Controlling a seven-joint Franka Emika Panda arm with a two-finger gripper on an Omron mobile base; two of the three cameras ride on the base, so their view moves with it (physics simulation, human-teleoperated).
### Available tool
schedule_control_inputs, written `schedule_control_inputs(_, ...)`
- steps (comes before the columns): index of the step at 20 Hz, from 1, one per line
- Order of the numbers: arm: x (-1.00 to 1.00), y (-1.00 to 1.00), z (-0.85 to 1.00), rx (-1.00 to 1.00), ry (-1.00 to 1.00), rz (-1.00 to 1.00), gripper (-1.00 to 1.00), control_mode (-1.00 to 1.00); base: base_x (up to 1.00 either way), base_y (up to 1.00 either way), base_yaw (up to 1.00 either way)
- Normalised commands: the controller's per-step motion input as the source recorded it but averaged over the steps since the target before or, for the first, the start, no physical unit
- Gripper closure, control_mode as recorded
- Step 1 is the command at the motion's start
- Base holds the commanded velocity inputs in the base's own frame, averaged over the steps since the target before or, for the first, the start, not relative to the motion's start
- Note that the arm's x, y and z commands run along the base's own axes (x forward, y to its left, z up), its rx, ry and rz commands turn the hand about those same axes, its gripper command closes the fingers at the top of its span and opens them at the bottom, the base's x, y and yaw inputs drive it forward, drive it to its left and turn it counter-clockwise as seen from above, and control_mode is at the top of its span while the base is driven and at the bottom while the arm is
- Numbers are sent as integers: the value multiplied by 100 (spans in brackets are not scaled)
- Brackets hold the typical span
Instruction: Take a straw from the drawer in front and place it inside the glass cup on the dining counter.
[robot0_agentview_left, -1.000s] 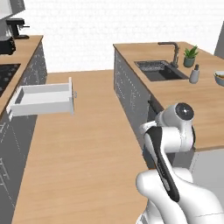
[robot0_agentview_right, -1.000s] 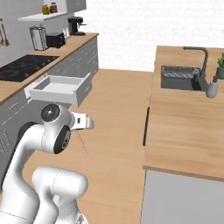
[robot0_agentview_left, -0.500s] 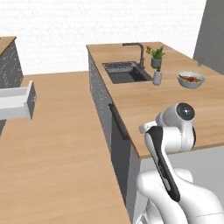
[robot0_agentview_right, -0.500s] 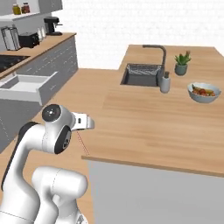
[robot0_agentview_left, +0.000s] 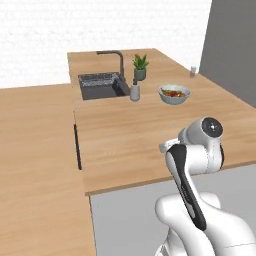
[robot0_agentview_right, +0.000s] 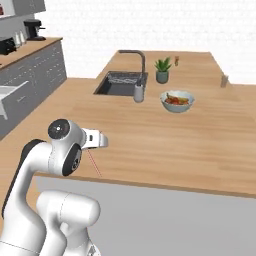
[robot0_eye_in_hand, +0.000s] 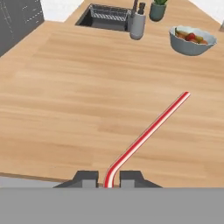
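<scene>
Red-pink straw (robot0_eye_in_hand: 146, 131) sits pinched between our gripper (robot0_eye_in_hand: 109, 178) fingers near the dining counter (robot0_agentview_right: 210, 135) edge; we should carry it level toward the far-right glass cup (robot0_agentview_right: 224, 80).

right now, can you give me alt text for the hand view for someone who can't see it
A red-and-white straw is pinched in the gripper at the bottom and slants up and right over a light wood counter. Farther off are a dark sink, a grey soap bottle, a potted plant and a bowl of fruit.
</scene>
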Motion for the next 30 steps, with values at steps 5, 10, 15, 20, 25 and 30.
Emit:
schedule_control_inputs(5, 0, 0, 0, 0, 0, 0, 100, 100, 7, -100, -12)
schedule_control_inputs(10, 0, 0, 0, 0, 0, 0, 100, 100, 15, -100, -12)
schedule_control_inputs(15, 0, 0, 0, 0, 0, 0, 100, 100, 17, -100, -6)
schedule_control_inputs(20, 0, 0, 0, 0, 0, 0, 100, 100, 18, -100, -1)
schedule_control_inputs(25, 0, 0, 0, 0, 0, 0, 100, 100, 18, -100, 0)
schedule_control_inputs(30, 0, 0, 0, 0, 0, 0, 100, 100, 29, -100, 5)
